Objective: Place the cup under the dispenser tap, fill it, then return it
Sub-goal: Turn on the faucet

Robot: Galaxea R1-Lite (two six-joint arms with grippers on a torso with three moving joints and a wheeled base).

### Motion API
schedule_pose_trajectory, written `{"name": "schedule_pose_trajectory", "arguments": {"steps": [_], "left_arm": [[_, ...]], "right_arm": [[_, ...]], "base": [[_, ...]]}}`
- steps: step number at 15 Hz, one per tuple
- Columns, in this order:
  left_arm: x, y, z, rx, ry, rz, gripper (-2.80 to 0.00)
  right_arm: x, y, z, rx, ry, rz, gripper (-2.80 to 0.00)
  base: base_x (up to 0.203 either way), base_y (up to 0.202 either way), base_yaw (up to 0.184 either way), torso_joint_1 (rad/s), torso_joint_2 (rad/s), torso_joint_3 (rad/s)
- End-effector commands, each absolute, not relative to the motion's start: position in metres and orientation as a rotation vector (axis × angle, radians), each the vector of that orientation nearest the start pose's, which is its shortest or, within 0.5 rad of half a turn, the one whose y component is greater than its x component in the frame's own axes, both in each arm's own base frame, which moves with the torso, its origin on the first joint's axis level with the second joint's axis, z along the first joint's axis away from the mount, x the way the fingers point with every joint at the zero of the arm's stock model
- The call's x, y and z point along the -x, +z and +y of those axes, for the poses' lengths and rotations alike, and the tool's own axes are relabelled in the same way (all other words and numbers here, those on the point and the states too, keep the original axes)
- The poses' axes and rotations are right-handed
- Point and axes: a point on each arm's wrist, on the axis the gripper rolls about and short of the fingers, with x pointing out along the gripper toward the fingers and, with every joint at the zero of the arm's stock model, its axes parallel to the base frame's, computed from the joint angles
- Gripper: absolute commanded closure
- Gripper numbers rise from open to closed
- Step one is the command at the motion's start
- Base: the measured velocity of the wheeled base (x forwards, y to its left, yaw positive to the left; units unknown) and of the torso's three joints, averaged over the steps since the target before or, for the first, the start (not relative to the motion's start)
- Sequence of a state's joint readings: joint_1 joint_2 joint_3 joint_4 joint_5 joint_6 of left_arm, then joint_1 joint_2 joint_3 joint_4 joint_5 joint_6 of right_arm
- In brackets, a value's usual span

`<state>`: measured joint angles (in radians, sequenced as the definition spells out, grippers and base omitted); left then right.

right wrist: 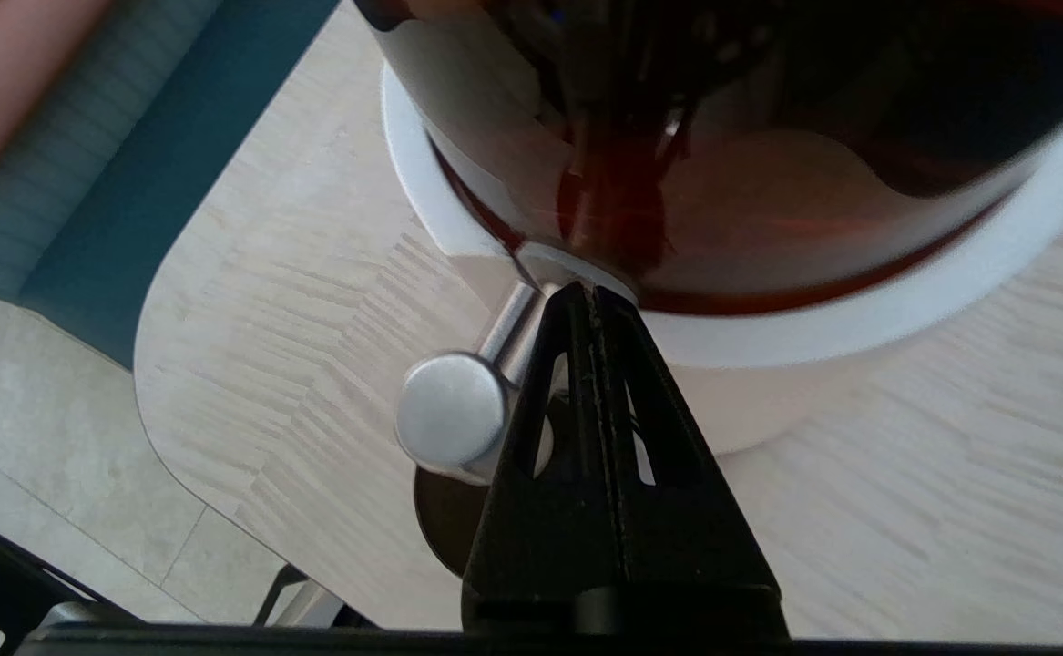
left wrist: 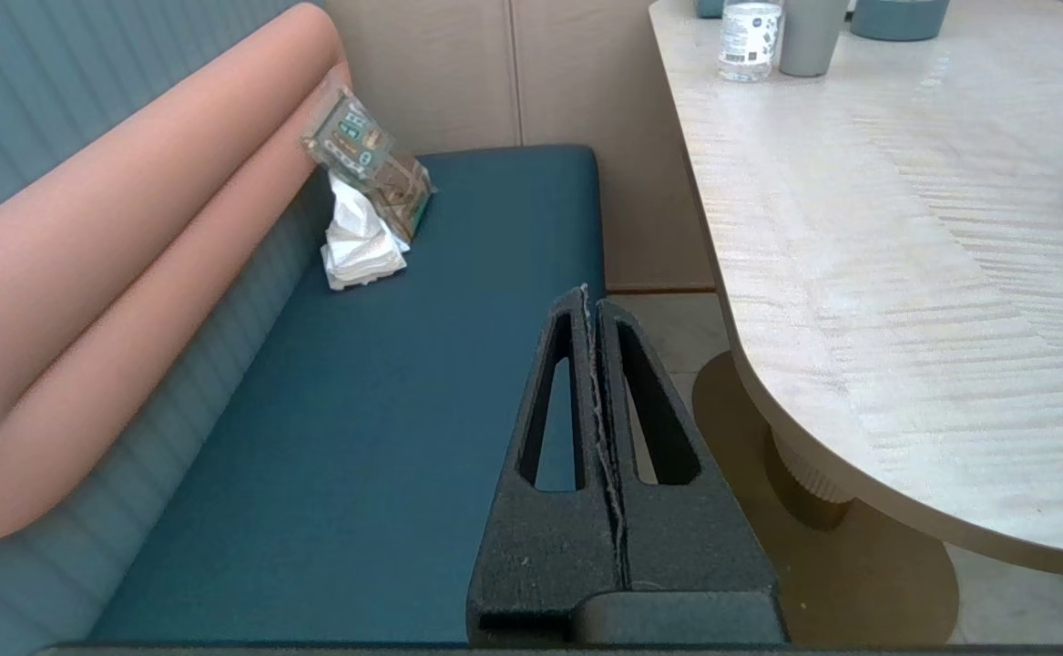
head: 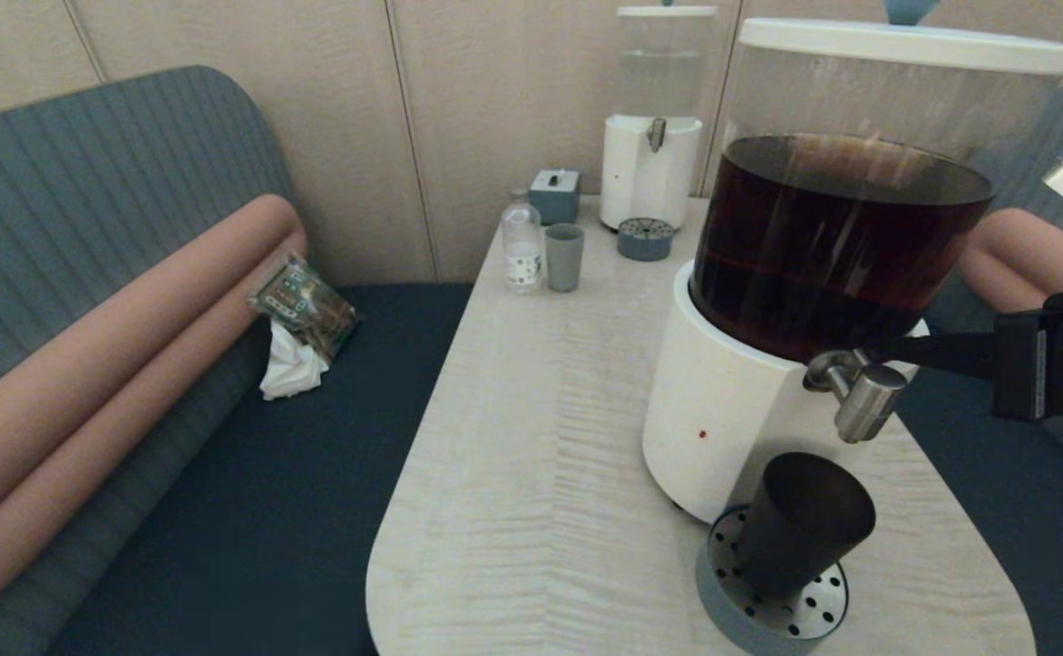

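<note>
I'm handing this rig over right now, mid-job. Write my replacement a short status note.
Right gripper: shut, its tip at the dispenser tap, against the dark-liquid dispenser.
Left gripper: shut, parked over the bench beside the table.
The cup stands on the drip tray, under the tap.
Done: cup placed. No stream visible.
Left: fill it, then return it.

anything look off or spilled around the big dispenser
No spill shows on the table. The black cup stands upright on the perforated drip tray below the dispenser tap. The right gripper, fingers shut, sits at the tap.
</note>
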<state>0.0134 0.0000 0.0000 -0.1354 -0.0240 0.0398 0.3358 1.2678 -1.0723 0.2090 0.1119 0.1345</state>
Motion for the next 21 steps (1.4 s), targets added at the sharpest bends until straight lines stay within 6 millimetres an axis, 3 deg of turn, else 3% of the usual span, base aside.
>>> {"name": "schedule_pose_trajectory", "arguments": {"steps": [1, 21], "left_arm": [[0.02, 0.078, -0.001, -0.042, -0.009, -0.096, 0.0], [0.02, 0.078, -0.001, -0.042, -0.009, -0.097, 0.0]], "right_arm": [[-0.174, 0.291, 0.062, -0.089, 0.403, 0.428, 0.0], [-0.188, 0.288, 0.067, -0.108, 0.488, 0.54, 0.0]], "base": [[0.0, 0.0, 0.0, 0.0, 0.0, 0.0], [0.0, 0.0, 0.0, 0.0, 0.0, 0.0]]}}
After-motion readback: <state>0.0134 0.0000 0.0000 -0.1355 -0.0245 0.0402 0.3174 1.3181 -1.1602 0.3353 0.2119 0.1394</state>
